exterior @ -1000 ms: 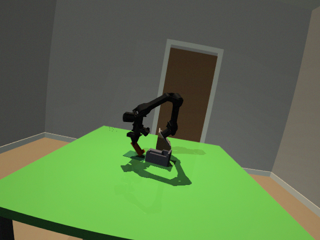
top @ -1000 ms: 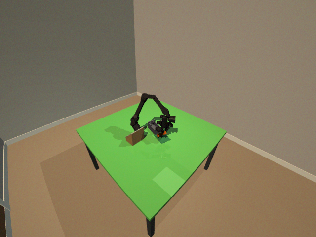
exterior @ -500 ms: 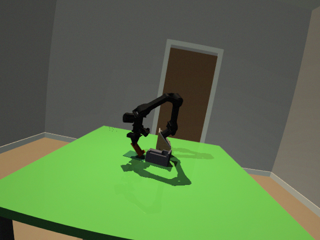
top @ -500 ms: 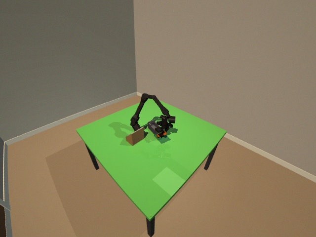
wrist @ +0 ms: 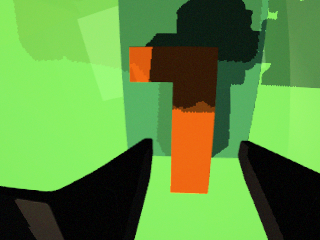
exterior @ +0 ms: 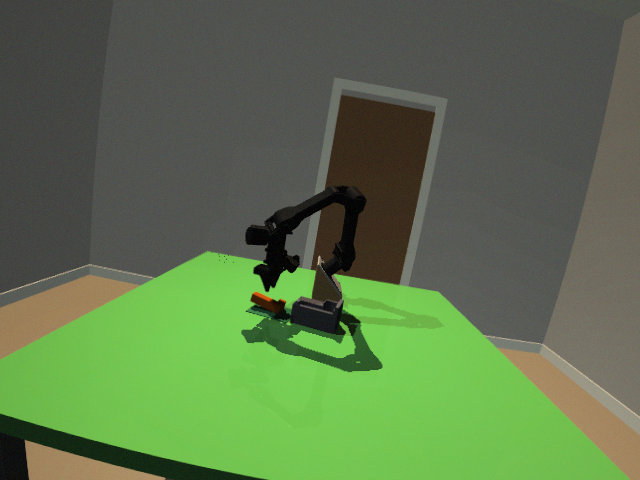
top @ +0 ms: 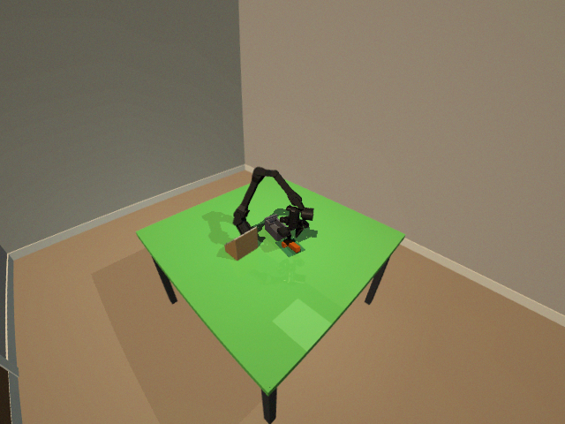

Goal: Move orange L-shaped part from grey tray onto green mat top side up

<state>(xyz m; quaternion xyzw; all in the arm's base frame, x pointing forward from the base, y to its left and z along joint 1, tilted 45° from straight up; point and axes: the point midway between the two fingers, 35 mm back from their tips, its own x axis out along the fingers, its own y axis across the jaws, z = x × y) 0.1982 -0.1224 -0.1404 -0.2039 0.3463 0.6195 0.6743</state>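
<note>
The orange L-shaped part (top: 292, 246) (exterior: 265, 301) (wrist: 191, 150) lies on the darker green mat (exterior: 254, 310) (wrist: 138, 116) beside the grey tray (top: 272, 226) (exterior: 315, 315). In the wrist view its short arm points left at the far end, and its long straight end seems to reach past the mat's near edge. My gripper (top: 290, 236) (exterior: 269, 284) (wrist: 196, 147) is open. It hangs a little above the part's straight end, with a finger on each side and not touching it. The gripper's shadow covers the part's far half.
A brown board (top: 242, 244) (exterior: 326, 285) stands upright right behind the tray, near the arm's base. A paler green square (top: 301, 323) is marked near the table's front right edge. The table edges are far from the gripper.
</note>
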